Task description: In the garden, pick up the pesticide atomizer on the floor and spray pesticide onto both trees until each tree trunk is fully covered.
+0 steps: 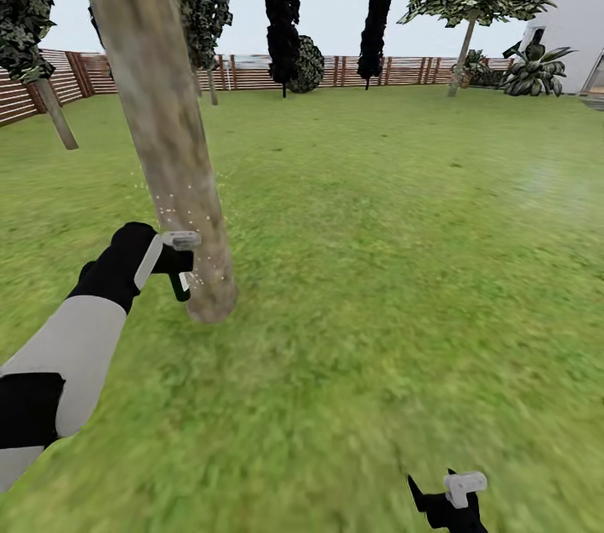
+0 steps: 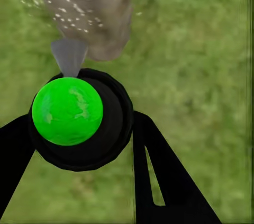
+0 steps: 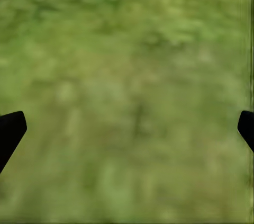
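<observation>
A: Grey-brown bark, mottled dull green: the tree trunk (image 1: 168, 138) leans up out of the floor (image 1: 377, 264) at near left. The left gripper (image 1: 180, 260) sits just beside its base.

B: Jaws on that side?

A: Clenched around the pesticide atomizer (image 2: 79, 118), a black body with a bright green cap, its grey nozzle aimed at the trunk's foot. Whitish specks of pesticide (image 2: 69, 15) dot the bark, and the head view shows a few drifting near the lower trunk.

B: And the other arm?

A: The right gripper (image 1: 449, 504) hangs low at near right over grass, jaws spread wide, holding nothing.

B: Risks?

A: Coverage, I'd judge. The specks cluster low; the upper trunk looks bare, so holding this aim would likely leave it unfinished. The nozzle is very close to the bark, so raising the arm along the lean could knock the atomizer against the trunk and twist it in the grip. A second tree (image 1: 466, 38) stands far right, well apart, so the base must travel.
</observation>
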{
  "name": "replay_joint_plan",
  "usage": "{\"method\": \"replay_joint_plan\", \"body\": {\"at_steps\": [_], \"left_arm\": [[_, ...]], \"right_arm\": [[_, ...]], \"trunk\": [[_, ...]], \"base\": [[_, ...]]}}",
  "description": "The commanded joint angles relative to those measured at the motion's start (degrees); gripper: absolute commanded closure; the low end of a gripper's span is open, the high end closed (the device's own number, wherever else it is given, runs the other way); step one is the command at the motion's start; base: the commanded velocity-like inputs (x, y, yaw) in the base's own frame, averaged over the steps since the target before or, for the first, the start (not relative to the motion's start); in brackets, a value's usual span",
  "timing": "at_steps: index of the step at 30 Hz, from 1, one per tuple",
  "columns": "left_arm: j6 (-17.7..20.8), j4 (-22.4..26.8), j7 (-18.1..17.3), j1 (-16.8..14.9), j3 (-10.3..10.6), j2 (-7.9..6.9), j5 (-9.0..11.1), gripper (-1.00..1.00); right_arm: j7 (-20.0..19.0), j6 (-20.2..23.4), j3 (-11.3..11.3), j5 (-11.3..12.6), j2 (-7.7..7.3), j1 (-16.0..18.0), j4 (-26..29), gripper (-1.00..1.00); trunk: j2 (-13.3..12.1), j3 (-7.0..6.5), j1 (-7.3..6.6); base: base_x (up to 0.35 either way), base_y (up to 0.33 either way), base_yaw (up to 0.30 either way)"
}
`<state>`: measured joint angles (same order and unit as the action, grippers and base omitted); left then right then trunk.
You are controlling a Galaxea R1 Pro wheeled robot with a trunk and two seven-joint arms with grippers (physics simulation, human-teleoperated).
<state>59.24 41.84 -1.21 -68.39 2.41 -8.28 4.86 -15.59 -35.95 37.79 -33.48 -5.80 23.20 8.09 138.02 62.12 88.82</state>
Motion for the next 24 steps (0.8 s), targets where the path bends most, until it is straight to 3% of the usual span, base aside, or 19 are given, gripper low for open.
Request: {"method": "replay_joint_plan", "body": {"at_steps": [1, 14, 19, 22, 24], "left_arm": [[0.00, 0.00, -0.02, 0.00, -0.02, 0.03, -0.03, 1.00], [-0.04, -0.53, -0.02, 0.01, -0.16, -0.04, -0.10, 1.00], [-0.09, -1.60, -0.02, 0.01, -0.35, -0.34, -0.16, 1.00], [-0.48, -8.82, 0.12, 0.01, -0.77, -0.68, -0.35, 1.00], [-0.69, -10.47, 0.18, 0.04, -0.82, -0.71, -0.37, 1.00]], "right_arm": [[0.01, 0.00, 0.00, 0.00, 0.00, 0.00, 0.00, -1.00], [0.02, 0.00, 0.00, -0.01, 0.00, 0.00, 0.00, -1.00], [-0.01, 0.00, 0.00, -0.01, 0.03, 0.00, 0.00, -1.00], [0.00, 0.00, 0.00, -0.01, 0.04, 0.00, 0.00, -1.00], [0.02, 0.00, 0.00, -0.01, 0.04, 0.00, 0.00, -1.00]], "trunk": [[0.00, 0.00, 0.00], [0.00, 0.00, 0.00], [0.00, 0.00, 0.00], [0.00, 0.00, 0.00], [0.00, 0.00, 0.00]], "base": [[0.000, -0.268, 0.000], [0.000, -0.271, 0.003], [0.000, -0.271, 0.220], [0.000, -0.271, 0.276], [0.000, -0.271, 0.277]]}}
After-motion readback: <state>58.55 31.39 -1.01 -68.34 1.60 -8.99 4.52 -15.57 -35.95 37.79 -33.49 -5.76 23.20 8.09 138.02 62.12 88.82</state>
